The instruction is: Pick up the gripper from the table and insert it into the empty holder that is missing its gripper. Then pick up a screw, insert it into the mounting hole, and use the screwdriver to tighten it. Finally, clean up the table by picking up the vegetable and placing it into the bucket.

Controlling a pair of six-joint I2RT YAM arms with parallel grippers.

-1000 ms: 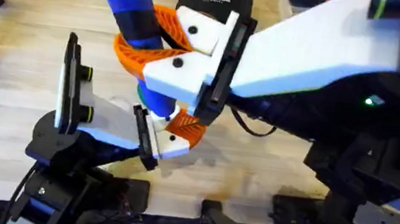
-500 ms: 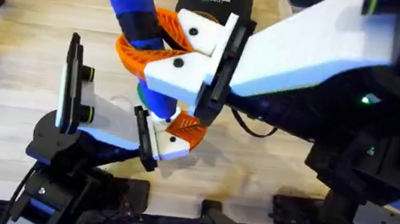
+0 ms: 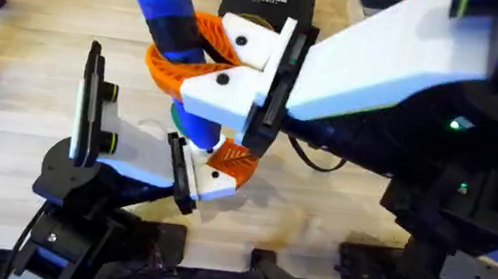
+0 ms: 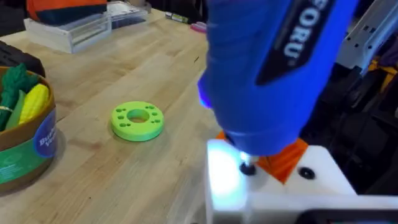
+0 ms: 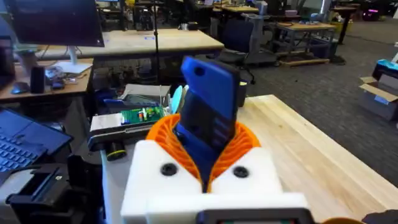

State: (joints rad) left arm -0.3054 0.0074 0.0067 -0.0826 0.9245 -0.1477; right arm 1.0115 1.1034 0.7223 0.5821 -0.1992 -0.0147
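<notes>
Right jaws clamped on the screwdriver [image 3: 171, 17] (handle top a shade farther right than before); left jaws' state unclear.

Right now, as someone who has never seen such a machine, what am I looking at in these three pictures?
This is a two-armed robot at a wooden table. One picture looks down from above; the other two come from a camera on each wrist. The right arm's white-and-orange tool is shut on a thick blue-handled screwdriver, tip down at the white gripper with orange ribbed fingers on the black-and-white left arm. The left wrist view shows a flat lime-green disc and a small brown bucket holding toys.
</notes>
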